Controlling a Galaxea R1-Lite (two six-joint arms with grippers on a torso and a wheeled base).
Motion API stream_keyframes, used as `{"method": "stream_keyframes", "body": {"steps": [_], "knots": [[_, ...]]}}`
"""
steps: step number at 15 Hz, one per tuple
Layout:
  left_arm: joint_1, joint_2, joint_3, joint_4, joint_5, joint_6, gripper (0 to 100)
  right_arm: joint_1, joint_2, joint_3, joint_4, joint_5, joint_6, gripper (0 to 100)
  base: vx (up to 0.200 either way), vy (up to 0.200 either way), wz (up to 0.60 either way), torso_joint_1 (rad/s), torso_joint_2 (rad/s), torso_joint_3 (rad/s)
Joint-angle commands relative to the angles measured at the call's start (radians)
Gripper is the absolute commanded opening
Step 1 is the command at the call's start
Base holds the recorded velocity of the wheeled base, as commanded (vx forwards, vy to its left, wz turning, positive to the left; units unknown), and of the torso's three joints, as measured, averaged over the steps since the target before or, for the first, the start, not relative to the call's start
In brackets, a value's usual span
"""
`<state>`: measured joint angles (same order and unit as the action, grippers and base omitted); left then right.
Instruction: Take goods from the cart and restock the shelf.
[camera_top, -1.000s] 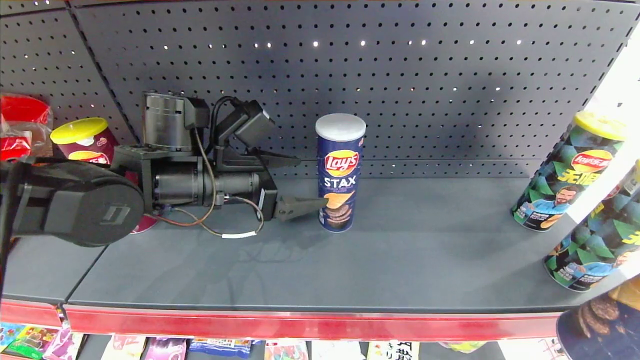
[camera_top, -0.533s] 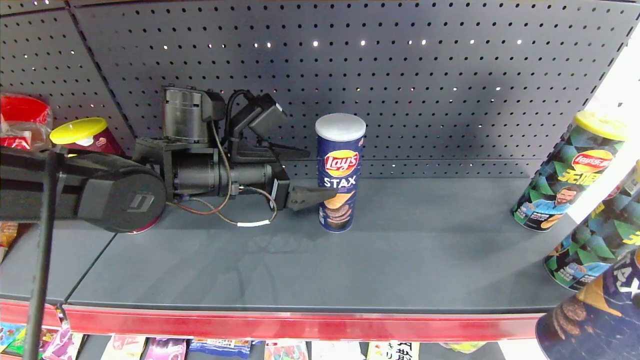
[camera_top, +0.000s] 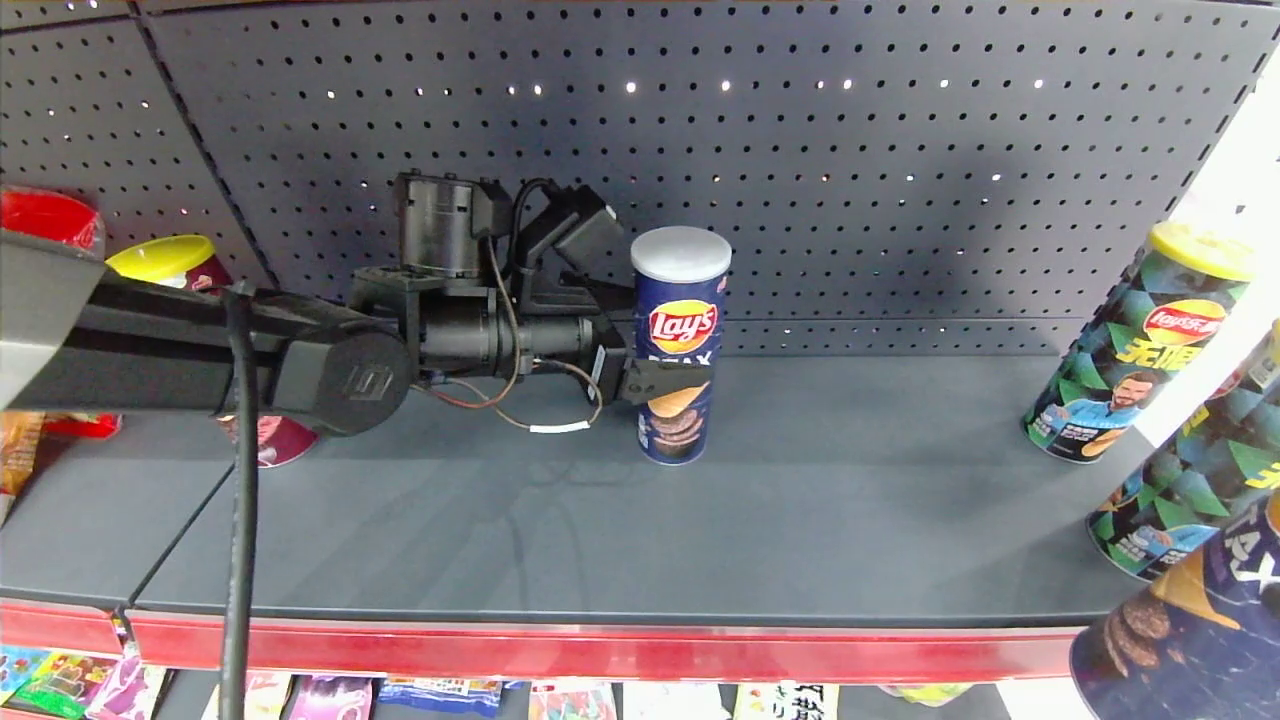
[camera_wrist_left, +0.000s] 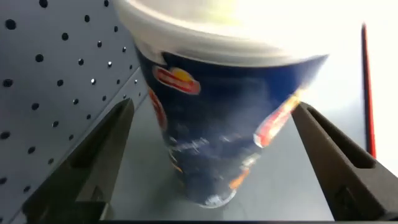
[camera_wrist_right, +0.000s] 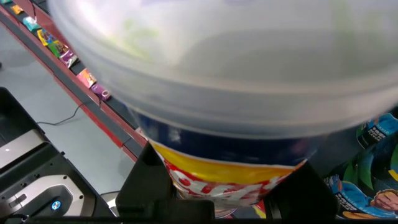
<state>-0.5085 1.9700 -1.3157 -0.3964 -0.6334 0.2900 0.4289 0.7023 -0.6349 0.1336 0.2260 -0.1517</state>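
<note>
1. Blue canister of crisps: upright on the grey shelf, near its middle and close in front of the pegboard back panel. Capped with a white lid, so contents hidden.
2. Label on that tube: red-and-yellow oval logo up top, white block lettering beneath it partly covered by a finger, pictures of crisps lower down.
3. Left hand: comes in level from 9 o'clock of the tube, fingers apart, one in front of it and one behind. In the left wrist view straddles the tube, with a clear gap on the pegboard side; contact on the other side cannot be told.
4. Second blue canister: down at 5 o'clock, off the shelf's front edge and tilted. Clamped between the fingers of the right hand, with a pale translucent lid close to the wrist camera and a red-and-yellow label band below it.
5. Green-patterned canisters: at 3 and 4 o'clock on the same shelf, the farther one yellow-lidded, each with an oval logo, yellow characters and a printed figure.
6. Maroon canister with yellow lid: at 9 o'clock behind the arm, next to a red-topped container.
7. Red rail: along the shelf front at 6 o'clock, with colourful packets on the level below.
</note>
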Motion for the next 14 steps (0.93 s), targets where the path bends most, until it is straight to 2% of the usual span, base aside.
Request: {"method": "stream_keyframes", "body": {"steps": [1,6,7,9,12,14], "knots": [[-0.013,0.041,-0.039,-0.001,-0.002,-0.002,100,0.001,-0.001,0.001,0.0,0.0,0.0,0,0.0,0.0,0.0,0.0,0.0,0.0],[-0.025,0.095,-0.086,0.001,-0.002,-0.005,100,-0.001,-0.001,0.001,0.001,-0.004,0.0,0,0.0,0.0,0.0,0.0,0.0,0.0],[-0.03,0.096,-0.085,0.001,-0.002,-0.017,0,-0.002,-0.001,0.001,0.001,-0.004,0.0,0,0.0,0.0,0.0,0.0,0.0,0.0],[-0.047,0.093,-0.082,0.001,-0.002,-0.048,0,-0.004,-0.001,0.001,0.001,-0.004,0.0,0,0.0,0.0,0.0,0.0,0.0,0.0],[-0.047,0.082,-0.066,-0.006,-0.025,-0.045,0,-0.004,0.0,0.0,0.001,-0.004,0.0,0,0.0,0.0,0.0,0.0,0.0,0.0],[-0.047,0.036,-0.019,-0.006,-0.028,-0.046,0,-0.004,0.0,0.0,0.001,-0.005,0.0,0,0.0,0.0,0.0,0.0,0.0,0.0]]}}
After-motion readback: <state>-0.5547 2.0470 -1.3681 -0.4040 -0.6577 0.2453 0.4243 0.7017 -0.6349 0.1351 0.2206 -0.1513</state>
